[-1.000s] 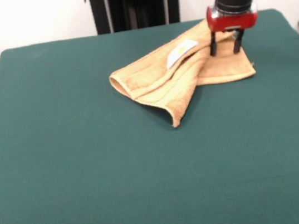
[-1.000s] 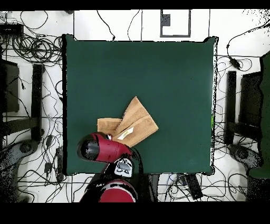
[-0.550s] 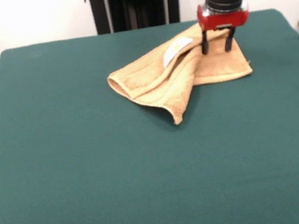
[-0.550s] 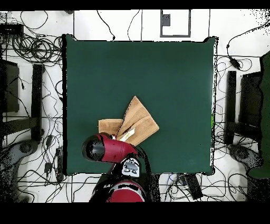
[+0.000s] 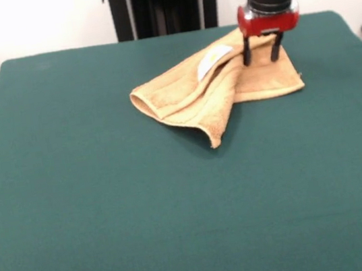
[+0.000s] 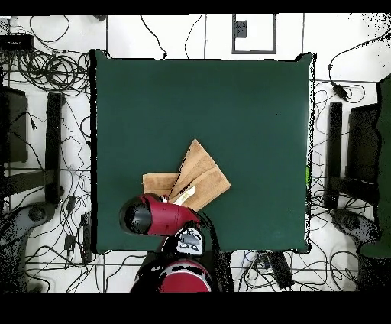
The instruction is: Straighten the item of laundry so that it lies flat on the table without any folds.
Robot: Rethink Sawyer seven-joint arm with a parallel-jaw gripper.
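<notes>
The item of laundry (image 5: 208, 87), an orange-tan towel, lies crumpled at the far edge of the green table (image 5: 112, 221), a little right of centre. One part is folded over towards the near side, and a white label (image 5: 214, 59) shows on top. My gripper (image 5: 262, 52) stands upright on the towel's far right part. It is open, with its two black fingers (image 5: 247, 52) apart and their tips down on the cloth. In the overhead view the towel (image 6: 192, 176) lies near the bottom edge of the table (image 6: 229, 99), and the red arm (image 6: 153, 216) hides the gripper.
The table's far edge (image 5: 357, 34) runs close to the towel and gripper in the front view. Black stands (image 6: 337, 153) and many cables (image 6: 46, 69) lie on the floor around the table.
The gripper has shifted a little to the left and farther back, and the towel has slid slightly the same way with it. Over the last half second almost nothing moved.
</notes>
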